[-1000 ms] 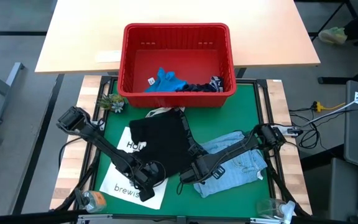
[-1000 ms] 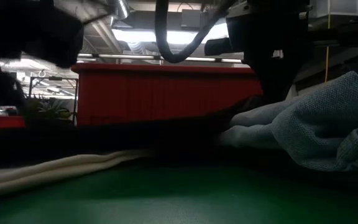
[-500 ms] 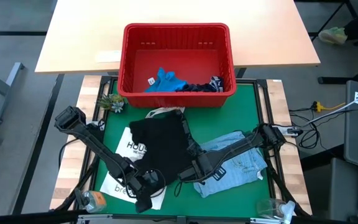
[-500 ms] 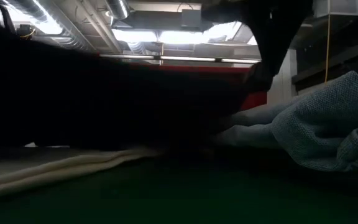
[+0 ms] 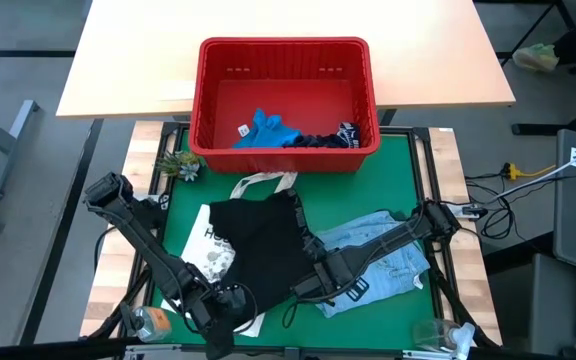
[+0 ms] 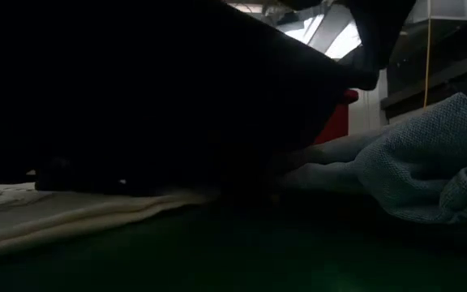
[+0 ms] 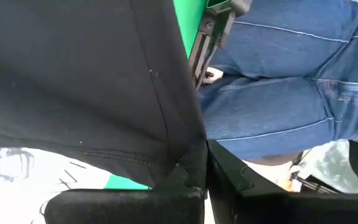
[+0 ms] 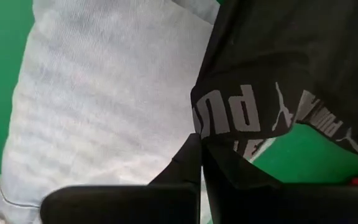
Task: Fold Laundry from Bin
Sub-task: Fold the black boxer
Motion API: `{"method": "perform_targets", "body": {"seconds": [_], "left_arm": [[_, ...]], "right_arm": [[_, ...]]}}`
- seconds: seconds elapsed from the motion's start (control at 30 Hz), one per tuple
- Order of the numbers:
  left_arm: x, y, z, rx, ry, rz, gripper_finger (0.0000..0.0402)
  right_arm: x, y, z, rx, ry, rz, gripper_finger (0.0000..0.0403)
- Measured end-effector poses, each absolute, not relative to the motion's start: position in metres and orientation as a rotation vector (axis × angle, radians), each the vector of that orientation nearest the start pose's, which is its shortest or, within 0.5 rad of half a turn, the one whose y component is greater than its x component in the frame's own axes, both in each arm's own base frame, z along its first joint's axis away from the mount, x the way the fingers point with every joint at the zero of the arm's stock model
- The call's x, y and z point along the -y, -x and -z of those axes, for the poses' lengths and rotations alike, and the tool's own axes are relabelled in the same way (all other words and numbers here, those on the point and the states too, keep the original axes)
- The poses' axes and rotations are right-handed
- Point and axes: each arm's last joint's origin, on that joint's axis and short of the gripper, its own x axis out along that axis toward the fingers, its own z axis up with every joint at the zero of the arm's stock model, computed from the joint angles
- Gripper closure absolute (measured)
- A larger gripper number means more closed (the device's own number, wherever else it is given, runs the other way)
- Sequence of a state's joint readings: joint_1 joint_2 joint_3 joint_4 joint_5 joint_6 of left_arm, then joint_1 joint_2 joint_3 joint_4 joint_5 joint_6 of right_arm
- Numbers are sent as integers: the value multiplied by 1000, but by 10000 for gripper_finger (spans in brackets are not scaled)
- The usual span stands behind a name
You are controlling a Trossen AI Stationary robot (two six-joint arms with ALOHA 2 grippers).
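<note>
Left pincer (image 5: 230, 308): raised at about 7 o'clock above the counter (image 5: 408, 165), its fingers (image 7: 194, 165) pressed together on the near hem of the black garment (image 5: 263, 245).
Right pincer (image 5: 308, 288): raised near 6 o'clock, fingers (image 8: 194, 158) clamped together on the black garment's other near corner, beside the printed waistband lettering.
Black garment: spreading across the middle of the green mat, covering part of the white tote bag (image 5: 203, 250) at 8 o'clock.
Denim shirt (image 5: 388, 262): lying crumpled at 4 o'clock, touching the black garment's edge, under the right arm.
Bin (image 5: 283, 50): standing at 12 o'clock, straddling the far edge of the mat.
Bright blue garment (image 5: 266, 130): resting inside the bin, toward its near wall.
Navy garment (image 5: 328, 138): lying just beside the bright blue one in the bin.
Low view: the black cloth is filling most of the picture.
</note>
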State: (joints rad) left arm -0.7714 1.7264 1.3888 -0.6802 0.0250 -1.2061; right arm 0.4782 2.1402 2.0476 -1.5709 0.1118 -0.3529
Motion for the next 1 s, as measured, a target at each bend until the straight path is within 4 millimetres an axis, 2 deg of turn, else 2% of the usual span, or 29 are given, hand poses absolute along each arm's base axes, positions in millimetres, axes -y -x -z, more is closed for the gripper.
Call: {"method": "perform_targets", "body": {"seconds": [0.3,0.43,0.53,0.67,0.8,1.0], "left_arm": [[256,-259,-259,-1270,724,83,401],[258,-260,-260,-1274,745,120,401],[257,-260,-260,-1284,735,116,401],[251,-257,-256,-1327,697,57,402],[240,-253,-251,-1382,635,-51,401],[214,-242,-247,-1460,482,-289,401]], "right_arm": [[-176,-349,-293,-1488,710,-612,398],[-174,-341,-307,-1459,625,-652,398],[-174,-338,-313,-1447,578,-693,398],[-171,-339,-313,-1444,601,-664,398],[-156,-346,-313,-1450,581,-641,398],[-117,-361,-313,-1464,517,-571,398]]}}
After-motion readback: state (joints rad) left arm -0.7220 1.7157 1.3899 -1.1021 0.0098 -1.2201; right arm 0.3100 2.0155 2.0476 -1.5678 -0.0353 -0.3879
